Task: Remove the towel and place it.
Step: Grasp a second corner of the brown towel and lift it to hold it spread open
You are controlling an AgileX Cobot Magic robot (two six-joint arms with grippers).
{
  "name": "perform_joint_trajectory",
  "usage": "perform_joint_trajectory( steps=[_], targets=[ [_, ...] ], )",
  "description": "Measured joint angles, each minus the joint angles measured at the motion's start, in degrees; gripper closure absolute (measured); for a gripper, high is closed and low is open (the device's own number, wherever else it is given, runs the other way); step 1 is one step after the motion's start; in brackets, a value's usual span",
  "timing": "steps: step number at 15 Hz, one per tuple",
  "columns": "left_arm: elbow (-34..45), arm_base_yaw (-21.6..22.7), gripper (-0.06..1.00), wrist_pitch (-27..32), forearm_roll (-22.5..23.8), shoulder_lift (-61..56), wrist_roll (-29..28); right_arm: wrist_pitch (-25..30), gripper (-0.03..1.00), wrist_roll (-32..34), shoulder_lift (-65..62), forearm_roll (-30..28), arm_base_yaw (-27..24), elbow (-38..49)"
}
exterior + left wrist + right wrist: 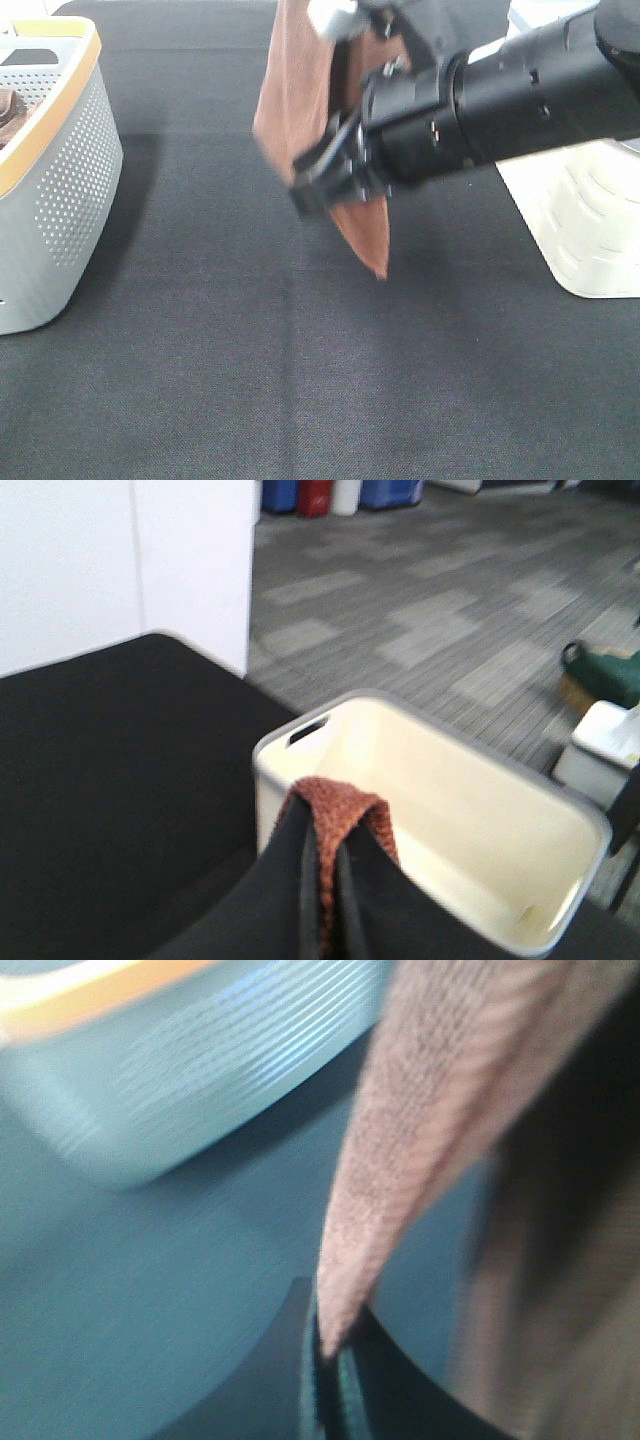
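The reddish-brown towel hangs in the air over the middle of the black table, its lowest corner just above the surface. My right gripper reaches in from the right and is shut on the towel's lower part. The right wrist view shows the towel pinched in that gripper. My left gripper is out of sight above the top edge of the high view, by the towel's top. The left wrist view shows it shut on a fold of the towel.
A grey perforated basket with an orange rim stands at the left, with a dark brown item inside; it also shows blurred in the right wrist view. A white bin stands at the right, seen hollow in the left wrist view.
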Motion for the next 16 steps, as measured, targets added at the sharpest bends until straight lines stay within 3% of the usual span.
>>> perform_joint_trajectory(
  steps=[4,5,7,8,12,13,16],
  targets=[
    [0.00,2.98,0.94,11.97,16.10,2.01,-12.55,10.94,0.97,12.32,-2.92,-10.08,0.00,0.00],
    [0.00,3.61,0.94,15.47,18.91,2.41,-13.98,11.80,0.97,17.70,-4.35,-15.30,0.00,0.00],
    [0.00,3.84,0.94,21.43,24.81,3.15,-15.30,12.72,0.97,34.09,-6.70,-32.03,0.00,-2.64],
    [0.00,3.84,0.94,21.43,24.81,3.15,-15.30,12.72,0.97,34.09,-6.70,-32.03,0.00,-2.64],
    [-0.06,3.84,0.94,26.07,36.10,4.70,-19.19,11.12,0.97,61.48,-6.82,-66.86,0.00,-10.66],
    [-0.06,3.84,0.94,26.07,40.97,6.13,-21.20,9.51,0.97,70.19,-5.56,-79.41,0.00,-12.83],
    [-0.06,4.13,0.94,22.17,48.36,9.63,-25.90,8.54,0.97,84.40,0.11,-104.05,0.00,-17.99]
  ],
)
